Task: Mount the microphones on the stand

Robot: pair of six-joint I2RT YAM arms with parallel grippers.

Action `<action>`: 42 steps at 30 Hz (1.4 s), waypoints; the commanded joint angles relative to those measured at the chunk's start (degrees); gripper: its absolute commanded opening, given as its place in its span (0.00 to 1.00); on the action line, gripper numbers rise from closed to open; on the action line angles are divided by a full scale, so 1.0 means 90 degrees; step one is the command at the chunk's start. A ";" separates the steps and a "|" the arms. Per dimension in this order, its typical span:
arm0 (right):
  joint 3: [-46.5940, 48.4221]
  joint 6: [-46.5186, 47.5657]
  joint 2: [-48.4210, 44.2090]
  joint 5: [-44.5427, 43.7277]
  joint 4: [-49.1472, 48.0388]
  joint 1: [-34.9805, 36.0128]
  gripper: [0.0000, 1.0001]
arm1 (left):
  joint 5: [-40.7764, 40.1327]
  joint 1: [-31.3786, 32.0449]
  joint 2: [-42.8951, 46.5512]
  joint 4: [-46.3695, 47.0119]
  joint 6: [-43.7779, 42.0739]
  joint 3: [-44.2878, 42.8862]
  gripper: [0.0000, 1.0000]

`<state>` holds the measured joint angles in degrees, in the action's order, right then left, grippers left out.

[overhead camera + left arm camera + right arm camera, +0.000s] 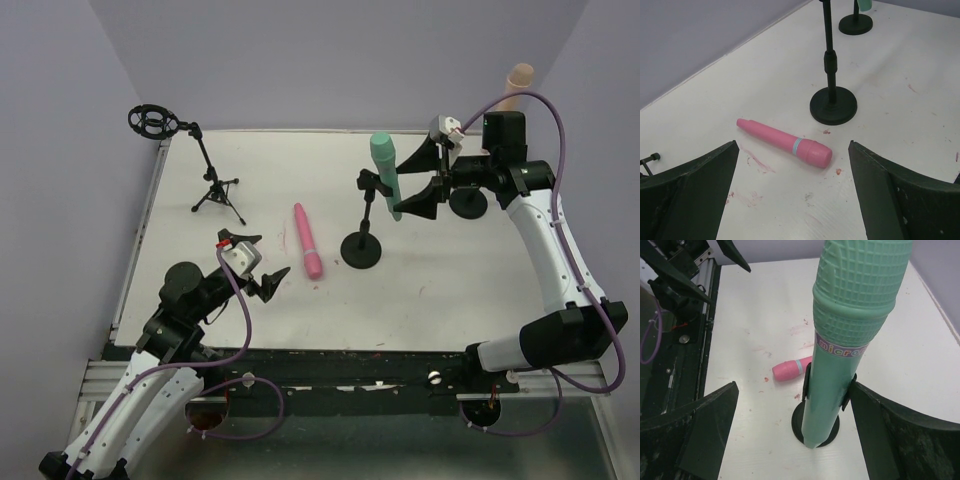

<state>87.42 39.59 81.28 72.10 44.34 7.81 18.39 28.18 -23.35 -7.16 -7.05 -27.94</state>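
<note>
Left gripper (262,257): jaws wide, holding nothing. Pink microphone (785,142) lies flat on the table (450,290) just ahead, centred between the fingers. Right gripper (403,185): wide too, one finger on each side of the teal microphone (850,340), which is clipped upright in its round-base stand (361,248).

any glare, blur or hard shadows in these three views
Top external: soft, even light, no glare on the table, shadows barely visible. Left wrist: the pink microphone is sharp, with only a faint shadow under it. Right wrist: the teal microphone looms large from closeness, yet its grid texture is crisp.
</note>
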 commanded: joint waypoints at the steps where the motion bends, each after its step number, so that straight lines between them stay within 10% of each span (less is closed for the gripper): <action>1: -0.0015 -0.1126 -0.0154 -0.0568 -0.0696 -0.0067 1.00 | -0.0130 -0.0036 -0.0022 0.0053 -0.0057 -0.0069 0.99; 29: -0.0680 -0.2144 0.0246 -0.1204 -0.1958 0.0626 0.96 | -0.0120 -0.0055 -0.0110 0.0034 -0.0076 -0.0079 0.99; 42: -0.0279 -0.1841 0.0306 -0.1331 -0.1684 0.0665 0.49 | -0.0081 -0.0075 -0.0120 0.0043 -0.0086 -0.0069 0.99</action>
<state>82.91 21.50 84.23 61.25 28.18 13.45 18.39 27.81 -24.49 -7.14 -7.31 -27.94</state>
